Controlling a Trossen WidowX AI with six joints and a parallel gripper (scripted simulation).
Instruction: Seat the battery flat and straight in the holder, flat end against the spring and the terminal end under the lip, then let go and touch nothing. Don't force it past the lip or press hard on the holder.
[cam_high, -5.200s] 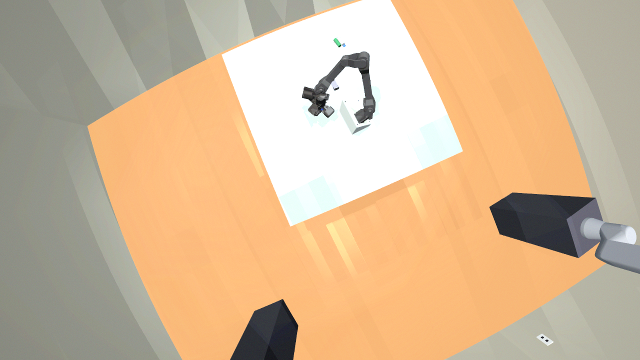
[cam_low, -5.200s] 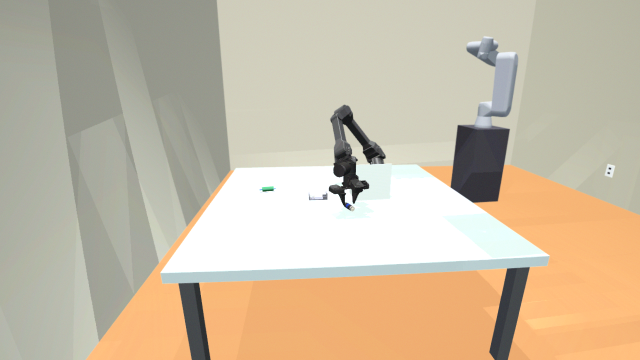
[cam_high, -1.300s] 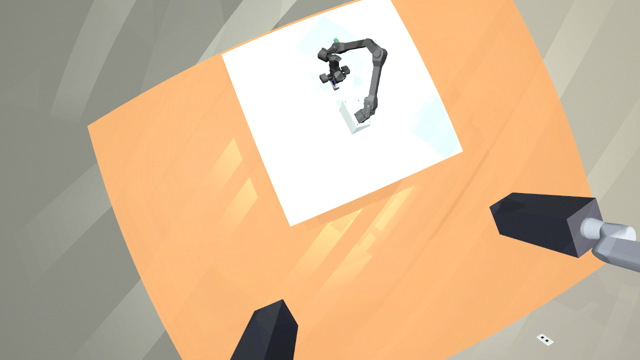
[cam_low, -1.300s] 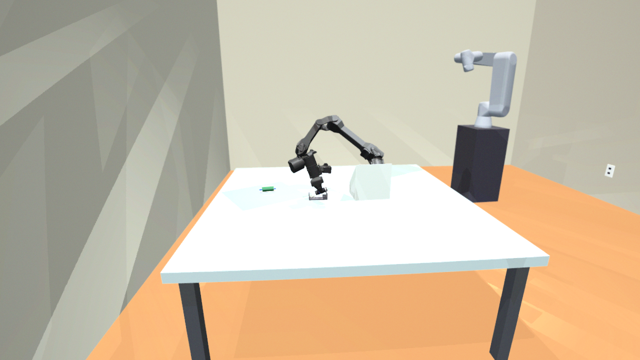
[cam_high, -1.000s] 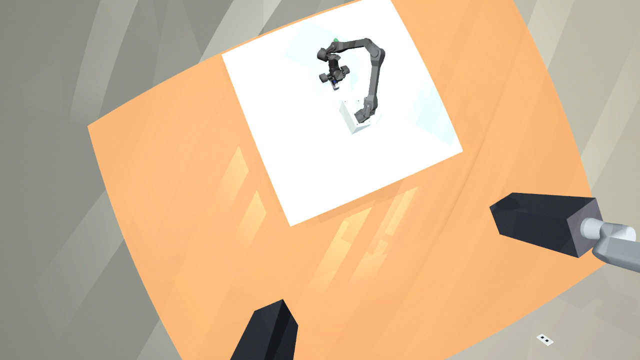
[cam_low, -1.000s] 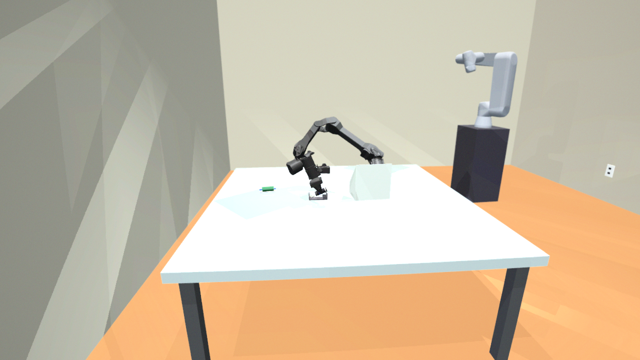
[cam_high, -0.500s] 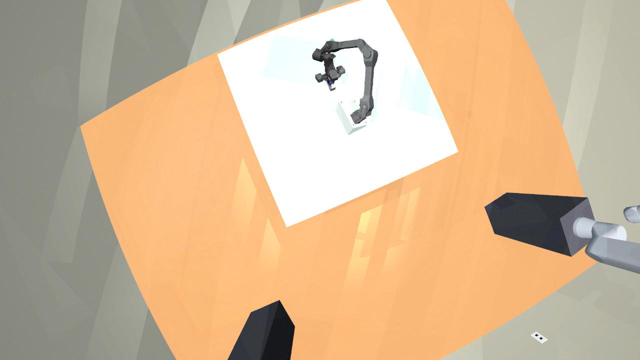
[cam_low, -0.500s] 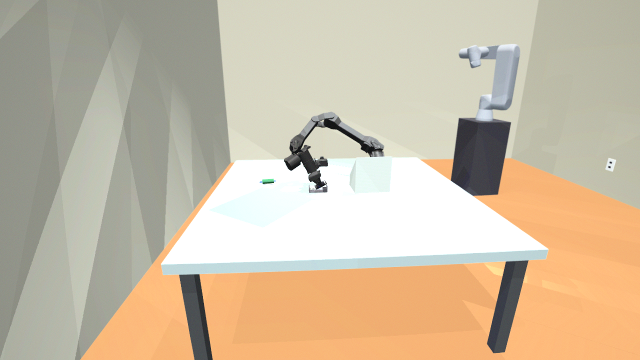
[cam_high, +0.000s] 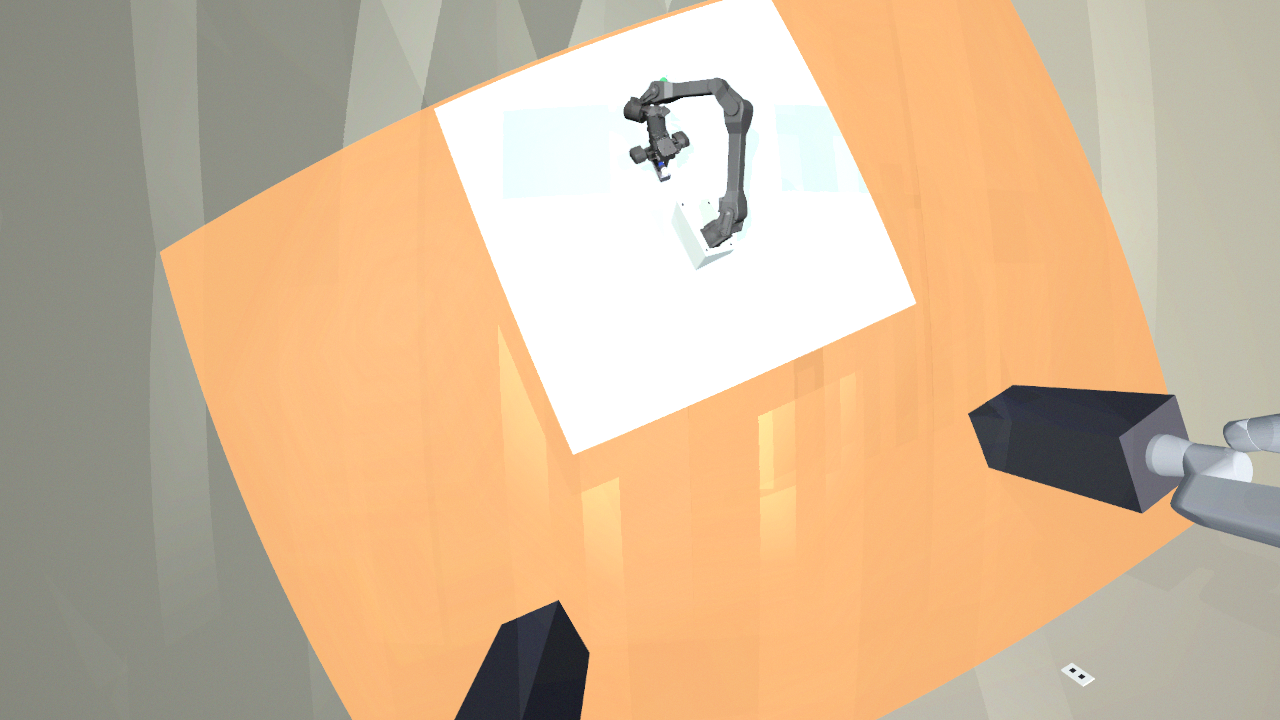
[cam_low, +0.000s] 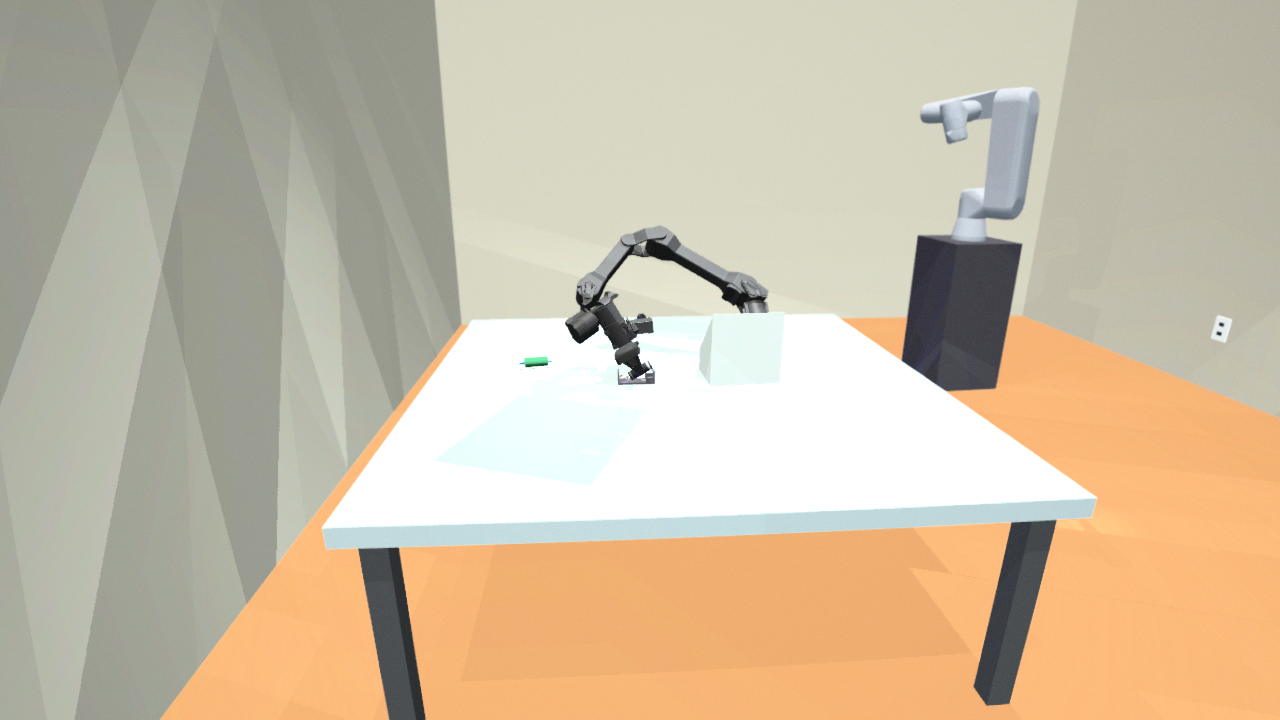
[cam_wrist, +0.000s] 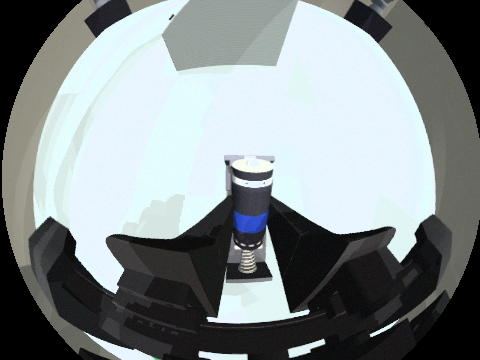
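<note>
Battery (cam_wrist: 251, 205) showing a dark barrel with blue and white bands and a pale terminal end, gripper (cam_high: 662, 168) (cam_low: 640, 369) (cam_wrist: 250, 200) pinching its sides, flat end facing the coiled spring (cam_wrist: 247, 261), above the holder (cam_low: 636, 380) (cam_wrist: 250, 278)

Holder on the tabletop (cam_high: 626, 340) (cam_low: 716, 447) (cam_wrist: 150, 125), box to its right
In the exterior view, the holder (cam_high: 664, 177) (cam_low: 636, 382) (cam_wrist: 249, 279) stands between a cylinder (cam_low: 536, 361) at left and the box (cam_high: 689, 237) (cam_low: 747, 349) (cam_wrist: 230, 35).
</note>
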